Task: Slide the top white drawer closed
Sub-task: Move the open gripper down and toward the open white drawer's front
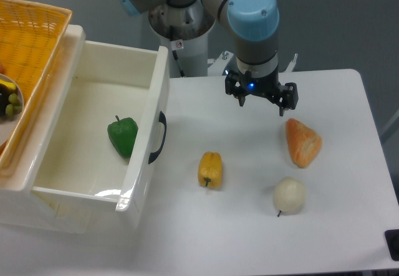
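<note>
While pulled out, top white drawer (93, 139) front faces right, end effector (262, 98) released, above table.

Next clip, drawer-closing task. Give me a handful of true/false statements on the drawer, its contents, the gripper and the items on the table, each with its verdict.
1. The top white drawer is pulled out, open. True.
2. A green bell pepper lies inside the drawer. True.
3. The gripper is clamped on the drawer's black handle. False: it hangs over the table, well right of the handle, holding nothing.
4. The yellow bell pepper lies inside the drawer. False: it lies on the table in front of the drawer's front panel.
5. A white onion lies on the table near an orange bread-like piece. True.
</note>
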Controlling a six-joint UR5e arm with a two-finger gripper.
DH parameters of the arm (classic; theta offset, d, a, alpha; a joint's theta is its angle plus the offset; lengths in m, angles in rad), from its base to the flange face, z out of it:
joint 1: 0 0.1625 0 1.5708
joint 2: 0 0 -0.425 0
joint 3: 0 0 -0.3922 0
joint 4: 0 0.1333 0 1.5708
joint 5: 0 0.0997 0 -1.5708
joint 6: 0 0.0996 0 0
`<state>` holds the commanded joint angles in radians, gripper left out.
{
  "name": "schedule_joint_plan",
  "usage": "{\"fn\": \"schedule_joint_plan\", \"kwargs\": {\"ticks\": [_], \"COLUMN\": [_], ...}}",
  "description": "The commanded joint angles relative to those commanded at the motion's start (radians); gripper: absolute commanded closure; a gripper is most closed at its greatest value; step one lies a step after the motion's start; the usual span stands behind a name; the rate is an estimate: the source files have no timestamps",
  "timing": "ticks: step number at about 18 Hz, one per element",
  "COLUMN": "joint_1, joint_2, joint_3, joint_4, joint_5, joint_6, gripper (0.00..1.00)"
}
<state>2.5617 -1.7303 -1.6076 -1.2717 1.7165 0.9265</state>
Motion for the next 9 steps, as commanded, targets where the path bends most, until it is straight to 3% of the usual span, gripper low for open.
{"fn": "schedule_joint_plan", "kwargs": {"ticks": [5, 9], "joint_1": [0.0, -0.008], "joint_2": [-0.002, 0.005], "joint_3": [0.002, -0.047], "joint_4": [0.005, 0.011], "joint_5": [-0.011, -0.006], "joint_6": [0.0, -0.003], "gripper": [0.0, 0.0]}}
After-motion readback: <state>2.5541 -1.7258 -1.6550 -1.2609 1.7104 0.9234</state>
